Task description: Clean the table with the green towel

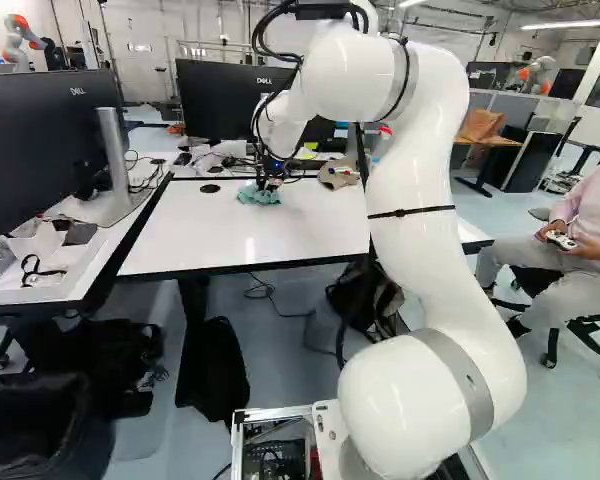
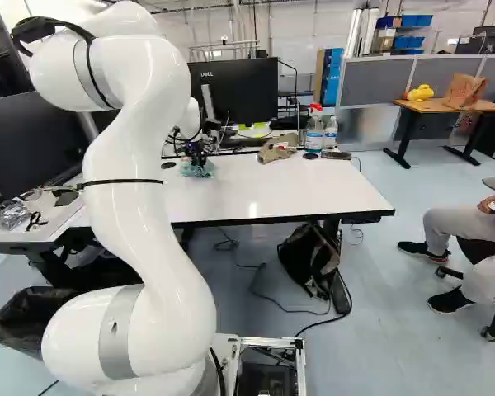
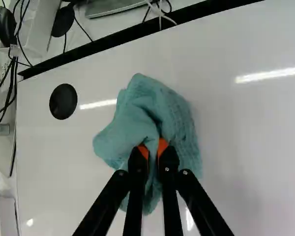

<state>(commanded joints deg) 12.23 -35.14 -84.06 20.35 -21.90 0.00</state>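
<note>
Green towel [image 1: 258,195] is touching the counter [image 1: 220,235], upper middle of left base view; claw [image 3: 153,146] is clamping it; wiping is probably remaining.

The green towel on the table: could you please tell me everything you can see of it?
The green towel looks like soft woven cloth, bunched into a rumpled, folded heap on the white table. The gripper pinches a fold between its orange pads. A round black disc lies nearby, not touching it.

Observed green towel [image 3: 174,113], crumpled, pinched near middle into soft folds, lying on glossy white, black-edged table [image 1: 210,235], near far edge.
</note>
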